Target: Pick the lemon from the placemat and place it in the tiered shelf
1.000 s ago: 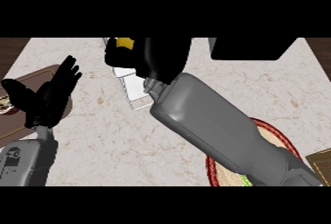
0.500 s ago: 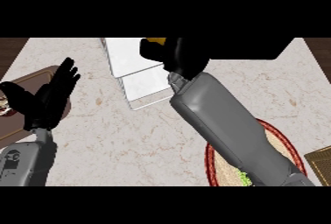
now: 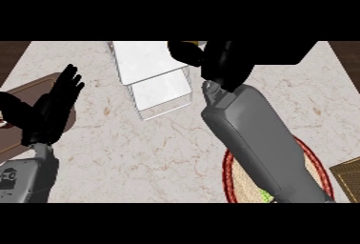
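Note:
My right hand [image 3: 224,64] is at the top middle of the head view, fingers curled, just right of the white tiered shelf [image 3: 151,71]. A sliver of the yellow lemon [image 3: 202,44] shows at the hand's top edge; the fingers hide the rest. The grey right forearm runs down over the round red-rimmed placemat [image 3: 235,183] at the lower right and covers most of it. My left hand [image 3: 48,112] rests open at the left edge, fingers up.
A brown board [image 3: 25,95] lies under the left hand at the left edge. A black object [image 3: 295,51] sits at the top right. A brown woven item [image 3: 348,174] shows at the right edge. Something green [image 3: 265,194] lies on the placemat.
The right hand with the lemon has moved rightwards, from over the shelf to its right side, uncovering the shelf's tiers. The left hand has shifted slightly left and down.

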Controlling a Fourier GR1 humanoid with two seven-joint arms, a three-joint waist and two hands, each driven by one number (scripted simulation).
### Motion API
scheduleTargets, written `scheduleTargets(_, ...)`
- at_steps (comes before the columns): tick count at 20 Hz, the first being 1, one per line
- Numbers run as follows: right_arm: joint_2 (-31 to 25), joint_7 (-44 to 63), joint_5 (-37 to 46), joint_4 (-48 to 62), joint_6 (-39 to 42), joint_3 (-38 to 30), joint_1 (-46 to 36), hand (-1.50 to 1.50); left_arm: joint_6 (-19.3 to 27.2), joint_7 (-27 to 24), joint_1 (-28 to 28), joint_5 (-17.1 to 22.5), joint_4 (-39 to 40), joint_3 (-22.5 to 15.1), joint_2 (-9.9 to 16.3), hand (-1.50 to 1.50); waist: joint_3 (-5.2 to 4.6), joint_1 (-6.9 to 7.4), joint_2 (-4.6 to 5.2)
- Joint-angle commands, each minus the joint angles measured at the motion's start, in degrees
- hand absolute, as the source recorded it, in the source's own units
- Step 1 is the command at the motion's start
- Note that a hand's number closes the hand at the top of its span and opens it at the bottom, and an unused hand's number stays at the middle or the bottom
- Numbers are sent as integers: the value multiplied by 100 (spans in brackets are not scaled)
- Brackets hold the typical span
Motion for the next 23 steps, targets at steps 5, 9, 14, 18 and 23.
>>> scheduleTargets(5,-154,642,-1193,-2290,1198,-476,926,-150,91,71,156,-82,-64,36,1,0,4,-186,-42)
scheduleTargets(9,-462,891,-1359,-3688,2080,-376,1515,-150,-3,17,130,12,-21,168,86,0,1,-183,-41)
scheduleTargets(14,-816,724,-2229,-5505,2406,-592,2480,-150,-73,134,103,21,-125,174,162,0,1,-147,-21)
scheduleTargets(18,-1091,409,-2316,-6295,2691,-259,3270,-150,-35,-25,97,-93,-52,-33,-86,0,-2,-75,8)
scheduleTargets(23,-1392,156,-2315,-6756,3031,11,3889,-150,99,-64,-5,-216,-46,-47,-161,0,-1,-75,10)
